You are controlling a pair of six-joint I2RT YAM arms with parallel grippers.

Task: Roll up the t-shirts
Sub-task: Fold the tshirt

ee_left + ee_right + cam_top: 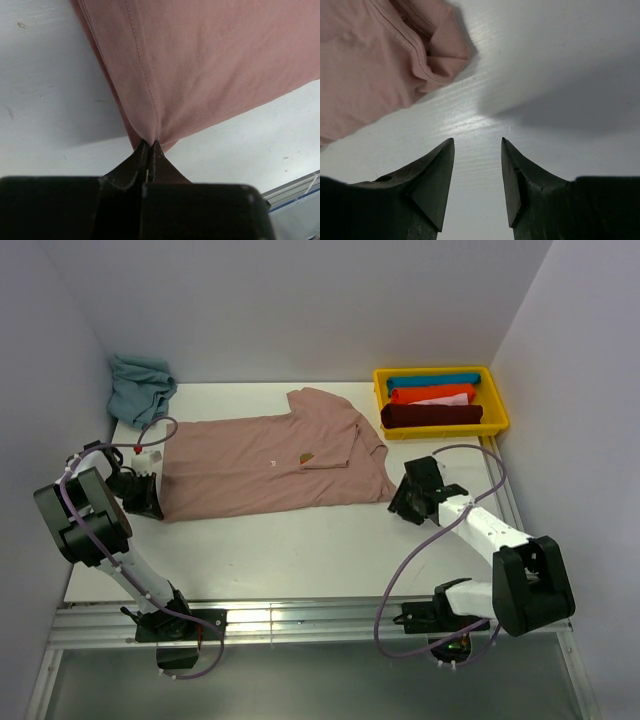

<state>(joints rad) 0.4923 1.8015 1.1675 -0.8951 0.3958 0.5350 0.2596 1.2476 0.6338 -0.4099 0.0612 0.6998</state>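
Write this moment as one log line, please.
left jaws: shut on pink t-shirt corner | right jaws: open, empty, beside t-shirt | t-shirt: spread, not rolled | yellow tray: holds rolled shirts

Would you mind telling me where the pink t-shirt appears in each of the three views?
Top external: pink t-shirt spread flat at centre.
Left wrist: pink t-shirt fills the upper frame, its corner pinched by the left gripper.
Right wrist: pink t-shirt at upper left, apart from the open right gripper.
Shared landmark: the white table under it.
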